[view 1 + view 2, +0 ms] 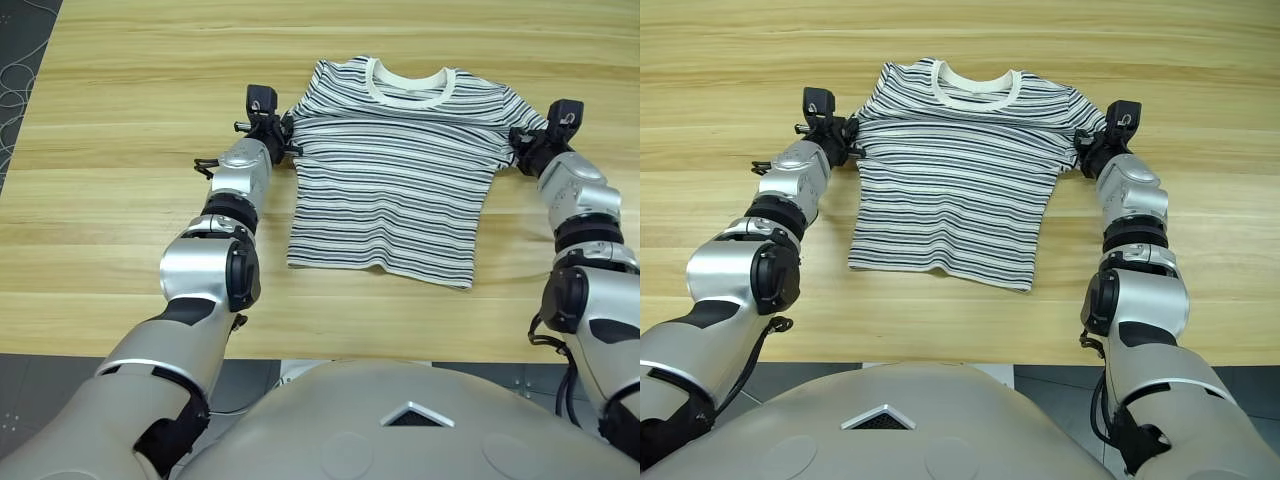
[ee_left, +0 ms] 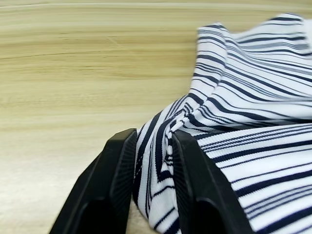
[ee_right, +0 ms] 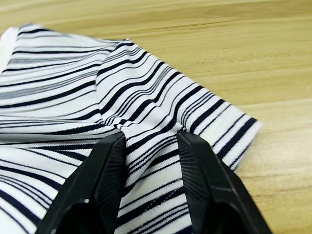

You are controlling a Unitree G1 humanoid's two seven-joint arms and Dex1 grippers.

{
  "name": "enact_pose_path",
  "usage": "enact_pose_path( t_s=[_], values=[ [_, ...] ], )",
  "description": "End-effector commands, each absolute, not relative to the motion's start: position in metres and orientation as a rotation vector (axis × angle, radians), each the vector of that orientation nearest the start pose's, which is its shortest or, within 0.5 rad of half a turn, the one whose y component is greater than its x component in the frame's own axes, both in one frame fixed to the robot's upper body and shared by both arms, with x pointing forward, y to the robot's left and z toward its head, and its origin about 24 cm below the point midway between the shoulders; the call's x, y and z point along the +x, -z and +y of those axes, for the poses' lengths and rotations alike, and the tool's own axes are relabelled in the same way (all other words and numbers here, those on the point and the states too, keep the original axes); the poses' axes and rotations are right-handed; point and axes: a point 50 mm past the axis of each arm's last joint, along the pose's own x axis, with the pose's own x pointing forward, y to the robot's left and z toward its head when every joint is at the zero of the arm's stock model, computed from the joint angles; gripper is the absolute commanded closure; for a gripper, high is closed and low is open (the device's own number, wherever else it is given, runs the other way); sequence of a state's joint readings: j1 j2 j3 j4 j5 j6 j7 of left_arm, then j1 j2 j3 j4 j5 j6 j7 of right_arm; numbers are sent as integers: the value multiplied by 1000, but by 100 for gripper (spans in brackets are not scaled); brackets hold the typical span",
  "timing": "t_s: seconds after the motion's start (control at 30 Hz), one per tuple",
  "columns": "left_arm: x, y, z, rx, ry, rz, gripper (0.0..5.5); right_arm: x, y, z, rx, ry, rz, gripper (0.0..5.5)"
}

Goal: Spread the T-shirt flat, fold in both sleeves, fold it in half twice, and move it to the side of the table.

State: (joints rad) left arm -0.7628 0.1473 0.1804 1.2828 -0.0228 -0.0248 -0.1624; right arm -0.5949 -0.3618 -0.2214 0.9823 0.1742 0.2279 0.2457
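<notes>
Currently, the left gripper point(image 2: 152, 139) is pinching a bunched fold of striped cloth between its two black ribbed fingers point(image 2: 114, 175). The fingers are standing close together, with only fabric filling the narrow gap. It is gripping the T-shirt point(image 1: 390, 190) at the sleeve on the robot's left, where the cloth is gathering into wrinkles around the fingertips.

The right gripper point(image 3: 152, 136) is clamping the opposite sleeve close to its hem. Its fingers are sitting a little wider apart, with striped fabric lying between them and puckering at one fingertip. The rest of that sleeve is spreading out flat beside the gripper.

Between the two grippers, the T-shirt is lying front side up on a light wooden table point(image 1: 120, 100), roughly midway across it. The shirt is white with dark horizontal stripes. Its cream collar point(image 1: 410, 85) is pointing away from the robot, and its bottom hem is lying nearest the robot, running at a slight slant. The body of the shirt is lying mostly smooth, with faint ripples running across the chest toward each gripped sleeve.

Beyond the table's edge on the robot's left, thin cables point(image 1: 15, 80) are curling on a dark floor point(image 1: 25, 20).
</notes>
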Motion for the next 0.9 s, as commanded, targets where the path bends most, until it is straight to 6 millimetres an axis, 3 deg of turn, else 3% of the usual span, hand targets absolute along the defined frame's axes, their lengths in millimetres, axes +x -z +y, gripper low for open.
enact_pose_path(
  t_s=[0.03,0.33,0.53,0.77,0.9],
  values=[
    [337,19,194,-28,-59,534,424,302,26,-256,142,84,695,366],
    [342,9,195,-22,-133,413,424,299,24,-241,143,0,699,366],
    [354,-23,200,-23,-212,151,424,303,21,-232,120,-48,685,366],
    [358,-40,157,-31,29,15,424,320,-17,-211,84,-197,489,366],
    [356,-34,152,-26,91,79,424,332,-46,-201,69,-229,377,366]
  ],
)
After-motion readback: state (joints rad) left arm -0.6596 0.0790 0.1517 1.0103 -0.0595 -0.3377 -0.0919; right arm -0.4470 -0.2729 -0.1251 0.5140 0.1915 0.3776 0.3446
